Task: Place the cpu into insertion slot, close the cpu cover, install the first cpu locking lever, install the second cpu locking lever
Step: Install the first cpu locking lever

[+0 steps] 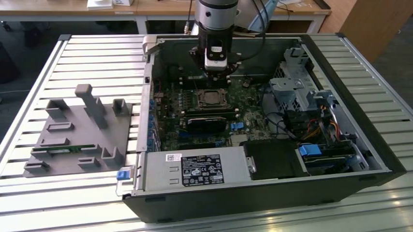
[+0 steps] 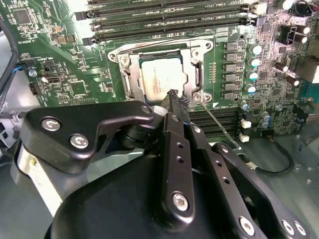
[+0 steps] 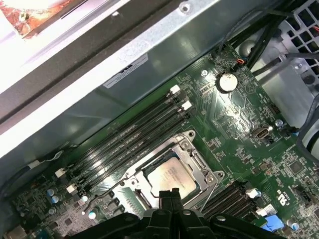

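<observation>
The gripper [image 2: 174,95] is seen with its fingers pressed together and nothing held between them, the tips poised at the edge of the cpu cover [image 2: 130,74]; contact cannot be judged. Just beyond the tips, the cpu [image 2: 162,79] is laid flat under the lowered cover, faint print carried on its top. A thin wire lever [image 2: 219,124] is angled away beside the fingers. Memory slots [image 2: 169,20] are ranged past the cover, and a printed label [image 1: 200,170] is stuck on the power supply [image 1: 161,169], well apart from the fingers.
</observation>
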You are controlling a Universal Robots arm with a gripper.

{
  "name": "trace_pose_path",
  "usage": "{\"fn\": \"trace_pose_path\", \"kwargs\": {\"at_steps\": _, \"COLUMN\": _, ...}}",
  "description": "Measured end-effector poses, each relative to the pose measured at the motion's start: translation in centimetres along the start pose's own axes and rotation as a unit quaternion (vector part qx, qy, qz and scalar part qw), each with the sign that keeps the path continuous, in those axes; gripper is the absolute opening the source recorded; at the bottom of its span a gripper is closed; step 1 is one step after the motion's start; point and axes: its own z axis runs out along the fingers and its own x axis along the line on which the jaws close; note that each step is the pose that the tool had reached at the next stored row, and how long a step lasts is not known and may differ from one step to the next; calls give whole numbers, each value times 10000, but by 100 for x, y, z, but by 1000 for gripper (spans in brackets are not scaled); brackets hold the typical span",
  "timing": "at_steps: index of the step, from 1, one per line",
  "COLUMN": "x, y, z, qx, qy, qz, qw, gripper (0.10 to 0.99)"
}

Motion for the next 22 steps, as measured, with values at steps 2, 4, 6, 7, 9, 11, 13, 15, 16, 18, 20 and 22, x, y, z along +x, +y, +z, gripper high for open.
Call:
{"fn": "trace_pose_path", "kwargs": {"at_steps": 2, "x": 0, "y": 0, "z": 0, "qx": 0, "qy": 1, "qz": -22, "qw": 10000, "gripper": 106}}
{"fn": "trace_pose_path", "kwargs": {"at_steps": 4, "x": 0, "y": 0, "z": 0, "qx": 0, "qy": 1, "qz": -43, "qw": 10000, "gripper": 106}}
{"fn": "trace_pose_path", "kwargs": {"at_steps": 6, "x": 0, "y": 0, "z": 0, "qx": 0, "qy": 2, "qz": -66, "qw": 10000, "gripper": 106}}
{"fn": "trace_pose_path", "kwargs": {"at_steps": 7, "x": 0, "y": 0, "z": 0, "qx": 0, "qy": 2, "qz": -81, "qw": 10000, "gripper": 106}}
{"fn": "trace_pose_path", "kwargs": {"at_steps": 9, "x": 0, "y": 0, "z": 0, "qx": 0, "qy": 3, "qz": -115, "qw": 9999, "gripper": 106}}
{"fn": "trace_pose_path", "kwargs": {"at_steps": 11, "x": 0, "y": 0, "z": 0, "qx": 0, "qy": 4, "qz": -147, "qw": 9999, "gripper": 106}}
{"fn": "trace_pose_path", "kwargs": {"at_steps": 13, "x": 0, "y": 0, "z": 0, "qx": 0, "qy": 5, "qz": -179, "qw": 9998, "gripper": 106}}
{"fn": "trace_pose_path", "kwargs": {"at_steps": 15, "x": 0, "y": 0, "z": 0, "qx": 0, "qy": 5, "qz": -210, "qw": 9998, "gripper": 106}}
{"fn": "trace_pose_path", "kwargs": {"at_steps": 16, "x": 0, "y": 0, "z": 0, "qx": 0, "qy": 6, "qz": -226, "qw": 9997, "gripper": 106}}
{"fn": "trace_pose_path", "kwargs": {"at_steps": 18, "x": 0, "y": 0, "z": 0, "qx": 0, "qy": 7, "qz": -258, "qw": 9997, "gripper": 106}}
{"fn": "trace_pose_path", "kwargs": {"at_steps": 20, "x": 0, "y": 0, "z": 0, "qx": 0, "qy": 7, "qz": -290, "qw": 9996, "gripper": 106}}
{"fn": "trace_pose_path", "kwargs": {"at_steps": 22, "x": 0, "y": 0, "z": 0, "qx": 0, "qy": 8, "qz": -333, "qw": 9994, "gripper": 106}}
